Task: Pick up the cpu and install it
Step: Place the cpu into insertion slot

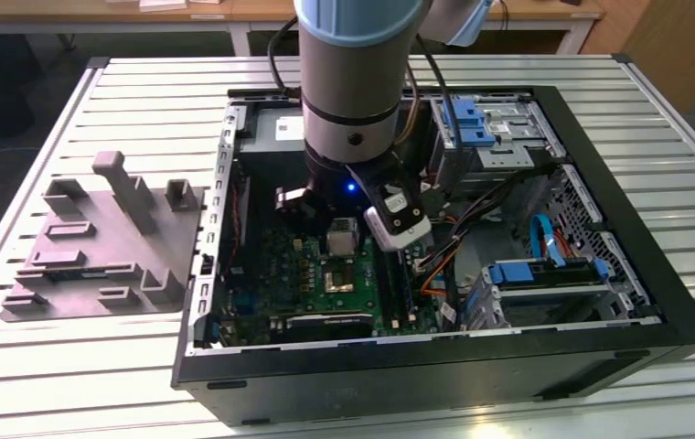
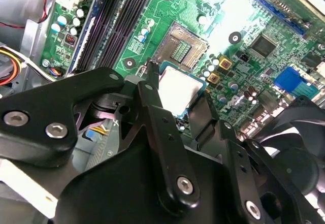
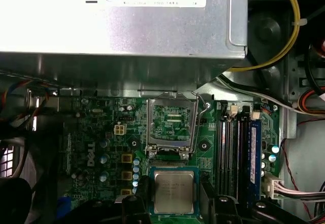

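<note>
The cpu, a small flat square chip with a pale silvery top, sits between the two black fingers of my gripper, which is shut on it. In the second wrist view the cpu hangs just beside the socket, with a finger along one of its edges. The socket lies bare on the green motherboard, its metal frame around it, a short way from the chip. In the exterior view my gripper is low inside the computer case with the cpu, above the motherboard.
The grey power-supply box is close beyond the socket. Black memory slots run beside the socket, with loose cables near them. Outside the black case, the grey plastic tray lies at the exterior view's left. Blue drive bays stand inside.
</note>
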You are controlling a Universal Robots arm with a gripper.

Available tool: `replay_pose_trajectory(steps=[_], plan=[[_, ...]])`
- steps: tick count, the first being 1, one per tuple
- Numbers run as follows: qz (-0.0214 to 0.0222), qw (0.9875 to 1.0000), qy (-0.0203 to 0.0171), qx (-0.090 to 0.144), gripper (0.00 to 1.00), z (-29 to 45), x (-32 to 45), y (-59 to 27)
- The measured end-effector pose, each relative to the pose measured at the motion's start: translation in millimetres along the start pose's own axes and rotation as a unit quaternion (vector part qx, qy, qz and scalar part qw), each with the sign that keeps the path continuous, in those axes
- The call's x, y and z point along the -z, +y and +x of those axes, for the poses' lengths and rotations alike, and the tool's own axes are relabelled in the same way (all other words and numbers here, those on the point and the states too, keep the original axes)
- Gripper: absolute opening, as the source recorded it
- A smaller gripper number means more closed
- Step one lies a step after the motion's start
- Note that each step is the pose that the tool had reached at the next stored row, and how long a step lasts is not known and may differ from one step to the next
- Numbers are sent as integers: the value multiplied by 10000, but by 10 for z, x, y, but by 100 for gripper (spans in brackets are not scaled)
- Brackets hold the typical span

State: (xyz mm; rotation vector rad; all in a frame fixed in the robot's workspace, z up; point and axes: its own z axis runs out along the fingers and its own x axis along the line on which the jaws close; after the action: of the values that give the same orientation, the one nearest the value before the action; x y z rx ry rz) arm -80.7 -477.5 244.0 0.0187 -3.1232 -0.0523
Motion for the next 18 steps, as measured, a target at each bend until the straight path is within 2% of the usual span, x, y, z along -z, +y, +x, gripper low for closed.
replay_pose_trajectory(steps=[2,5,8,9,18], plan=[[2,10000,-2,1,47,0,-17,0],[47,10000,0,-1,47,0,-45,-3],[174,9998,3,-3,47,1,-55,-5],[196,9998,3,-4,47,0,-66,-6],[197,9998,3,-17,47,-2,-227,-21]])
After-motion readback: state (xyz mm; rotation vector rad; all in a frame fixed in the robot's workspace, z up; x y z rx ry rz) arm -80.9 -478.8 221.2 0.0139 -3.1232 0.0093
